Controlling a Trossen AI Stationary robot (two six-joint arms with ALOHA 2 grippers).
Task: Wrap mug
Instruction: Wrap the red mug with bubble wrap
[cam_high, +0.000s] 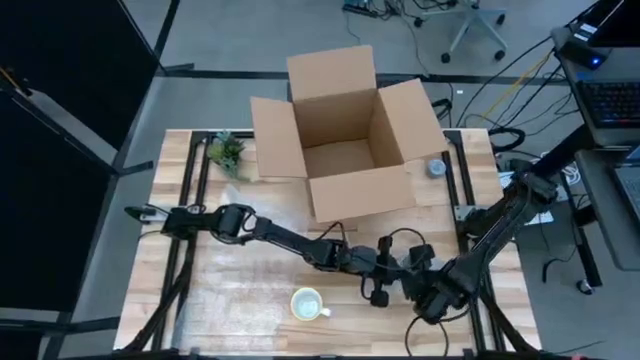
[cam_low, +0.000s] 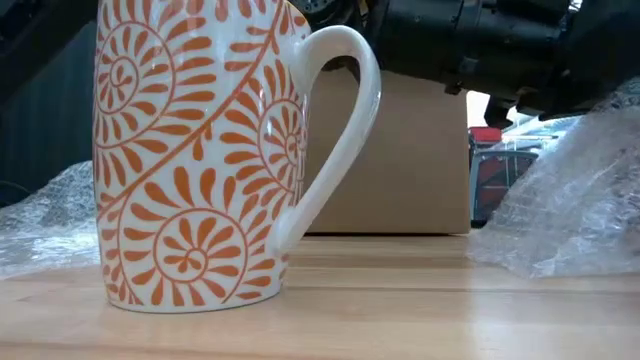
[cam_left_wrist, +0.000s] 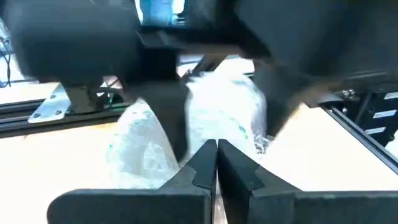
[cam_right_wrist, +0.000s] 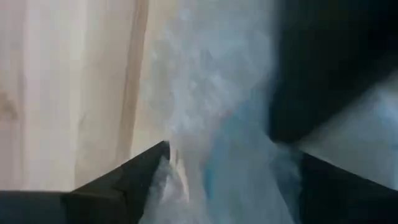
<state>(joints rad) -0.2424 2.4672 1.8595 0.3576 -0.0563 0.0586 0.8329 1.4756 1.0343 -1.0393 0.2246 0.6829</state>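
Mug (cam_low: 215, 150), white with orange leaf pattern, stands upright on the wooden table (cam_high: 250, 330) near its front edge, handle (cam_low: 335, 130) turned right in the low view, with clear bubble wrap (cam_high: 250, 275) behind it to the left and right. Just right of the mug, left gripper (cam_left_wrist: 216, 155) reaches across from the left, fingers pressed together on a bunched fold of the wrap; right gripper (cam_right_wrist: 233, 165) sits close beside it, jaws apart with wrap between them. Behind, an open cardboard box (cam_high: 345, 130) sits at the table's far edge.
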